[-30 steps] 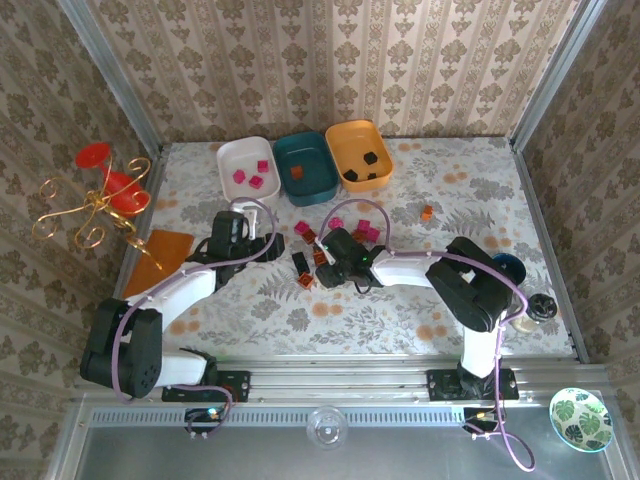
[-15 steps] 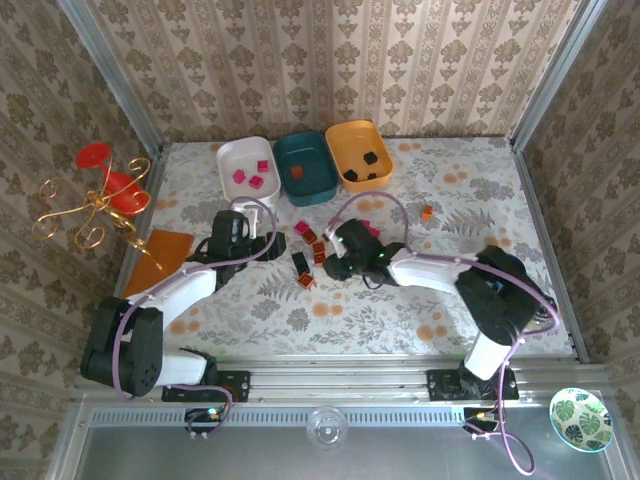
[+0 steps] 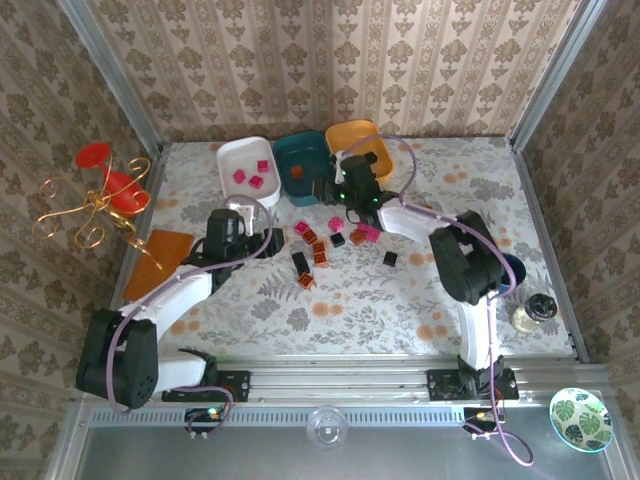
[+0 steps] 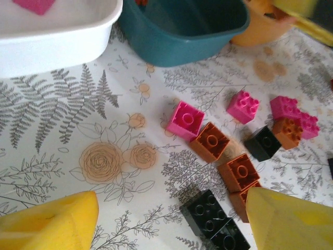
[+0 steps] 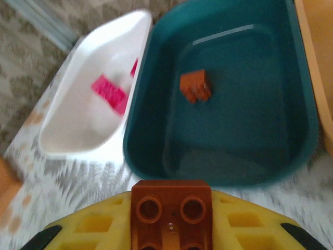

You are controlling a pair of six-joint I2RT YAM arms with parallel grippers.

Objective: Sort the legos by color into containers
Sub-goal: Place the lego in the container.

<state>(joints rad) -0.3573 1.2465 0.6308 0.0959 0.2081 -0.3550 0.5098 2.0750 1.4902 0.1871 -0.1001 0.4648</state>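
Right gripper (image 5: 171,232): fingers clamped on one orange-red lego (image 5: 171,208), studs facing the wrist camera. It hangs at the near rim of the teal tray (image 5: 244,140). Cannot tell whether it is over the basin.

Teal tray contents: one orange-red block (image 5: 196,86), toward the far side. The white tray (image 5: 78,133) sits just left of the teal tray. The top view shows three pink blocks (image 3: 240,176) in it. The orange tray (image 3: 375,137) stands right of the teal tray and is partly covered by the right arm. Its contents are not readable.

Left gripper (image 4: 171,211): fingers spread wide and holding nothing, low over the table (image 4: 78,135) on the near side of the trays.

Loose pile ahead of the left fingers:
- A black double block (image 4: 208,213) lies nearest, close to the right finger.
- Two orange-red pieces (image 4: 239,172) touch each other just beyond it.
- Farther on, a pink block (image 4: 186,120) touches an orange-red one (image 4: 209,141).
- To the right lie a pink block (image 4: 243,106), a black one (image 4: 263,142), an orange-red one (image 4: 286,132) and another pink one (image 4: 294,112).

Top view: a single black block (image 3: 390,258) lies apart, right of the pile. An orange-brown mat (image 3: 160,255) lies at the table's left edge.
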